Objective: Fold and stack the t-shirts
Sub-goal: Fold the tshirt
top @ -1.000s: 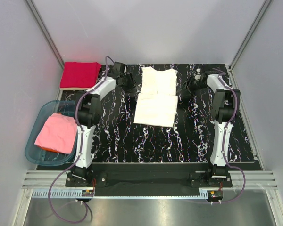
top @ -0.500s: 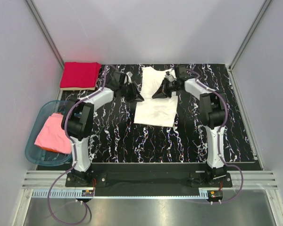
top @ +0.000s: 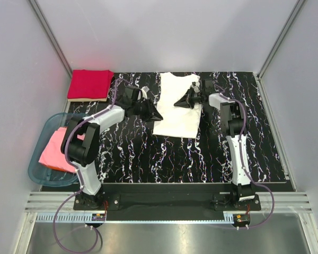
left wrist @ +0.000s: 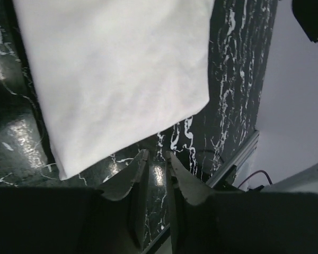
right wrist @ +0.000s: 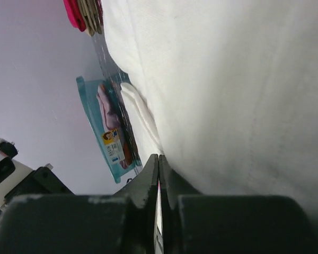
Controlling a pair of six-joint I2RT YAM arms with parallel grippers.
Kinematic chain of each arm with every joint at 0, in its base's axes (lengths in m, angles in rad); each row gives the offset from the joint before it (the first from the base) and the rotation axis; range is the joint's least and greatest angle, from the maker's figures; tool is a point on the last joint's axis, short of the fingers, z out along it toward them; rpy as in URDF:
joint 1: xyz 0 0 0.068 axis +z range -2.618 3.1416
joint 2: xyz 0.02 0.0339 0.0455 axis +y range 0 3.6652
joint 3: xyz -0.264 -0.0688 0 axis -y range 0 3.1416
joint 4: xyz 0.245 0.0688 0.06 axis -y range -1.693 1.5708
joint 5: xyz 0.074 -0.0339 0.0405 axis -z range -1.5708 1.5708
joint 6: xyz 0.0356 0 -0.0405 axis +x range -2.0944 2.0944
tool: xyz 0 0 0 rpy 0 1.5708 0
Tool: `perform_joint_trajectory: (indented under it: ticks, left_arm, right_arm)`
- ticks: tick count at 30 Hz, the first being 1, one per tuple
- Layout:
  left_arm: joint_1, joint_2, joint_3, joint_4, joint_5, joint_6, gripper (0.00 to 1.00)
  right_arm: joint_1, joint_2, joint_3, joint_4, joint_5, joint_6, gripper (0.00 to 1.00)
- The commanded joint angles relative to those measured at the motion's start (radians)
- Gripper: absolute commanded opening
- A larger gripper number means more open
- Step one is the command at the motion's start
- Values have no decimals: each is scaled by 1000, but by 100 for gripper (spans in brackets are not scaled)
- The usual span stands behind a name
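Robot test cell, laboratory type. We recorded plain grey panel walls (top: 164, 32), aluminium corner struts (top: 49, 33), and a slotted rail (top: 47, 201) at the bases of the left arm (top: 93, 153) and right arm (top: 243, 159).

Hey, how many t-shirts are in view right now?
3. A white t-shirt lies in the middle of the mat, a folded red t-shirt at the far left, a pink t-shirt in the teal tub. A pale layer under the red one may be another.
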Motion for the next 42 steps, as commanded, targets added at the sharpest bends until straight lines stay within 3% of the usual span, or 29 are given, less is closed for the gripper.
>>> perform_joint_trajectory:
  ticks: [1, 6, 9, 15, 19, 25, 28, 33, 35, 38, 42]
  left_arm:
    - [-8, -36, 17, 53, 81, -10, 24]
    - [-11, 53, 44, 62, 114, -16, 25]
    - [-10, 128, 61, 66, 127, -4, 24]
    - [-7, 211, 29, 66, 93, 17, 23]
    - [-13, 205, -72, 80, 70, 24, 21]
    - [-21, 113, -280, 120, 35, 31, 20]
    - [-39, 24, -350, 123, 39, 30, 20]
    - [-85, -122, -374, 71, 65, 37, 21]
    - [-90, -186, -353, 34, 68, 37, 27]
    - [-90, -211, -302, 11, 61, 33, 31]
    - [-90, -134, -243, 16, 90, 19, 28]
  right_arm:
    - [-7, -96, -6, -46, 7, 7, 9]
    - [-12, -370, -159, -151, 67, -10, 28]
    - [-12, -494, -294, -171, 74, -27, 31]
    - [-1, -578, -579, -118, 25, -97, 20]
    - [-1, -564, -728, 40, 0, -89, 12]
    - [-44, -518, -986, 260, -17, -71, 10]
    - [-70, -596, -1104, 259, -22, -66, 8]
    - [-73, -878, -1167, 33, 20, -140, 8]
    - [-72, -952, -1146, -117, 70, -204, 9]
    - [-49, -952, -1123, -137, 60, -198, 9]
    - [26, -875, -1075, -125, 70, -200, 8]
